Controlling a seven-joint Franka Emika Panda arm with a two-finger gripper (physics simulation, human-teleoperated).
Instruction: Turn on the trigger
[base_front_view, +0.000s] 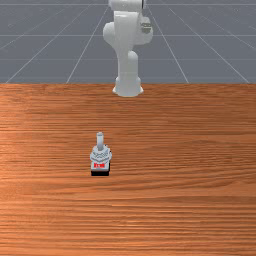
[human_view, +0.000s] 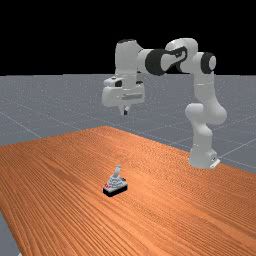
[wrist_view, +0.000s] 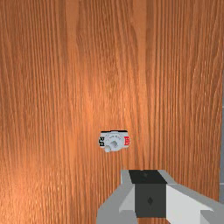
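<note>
- Location: we find the trigger (base_front_view: 100, 156) on the desk (base_front_view: 185, 145), in the front view's left half. Its black base (human_view: 115, 190) sits on the wood, its grey lever (human_view: 118, 171) rises at a slight lean, and a red marking (base_front_view: 99, 165) is on the side facing the front camera.
- End effector: our end effector (human_view: 125, 112) hangs in the air, well above the desk and apart from the trigger. Its two fingers appear to be brought together, with nothing between them.
- Done: we have the end effector raised in the trigger's general area, with the fingers narrow enough for pushing. We judge this to be the approach stage.
- Remaining: descent, alignment with the lever, contact, and actuation. No contact is made, so we assess the switching itself as unstarted. We cannot tell from the lever alone which position counts as on.
- Next step: we should lower beside the lever, then press it steadily.
- Caution: the unit looks small; an off-centre push could slide or tip it.
</note>
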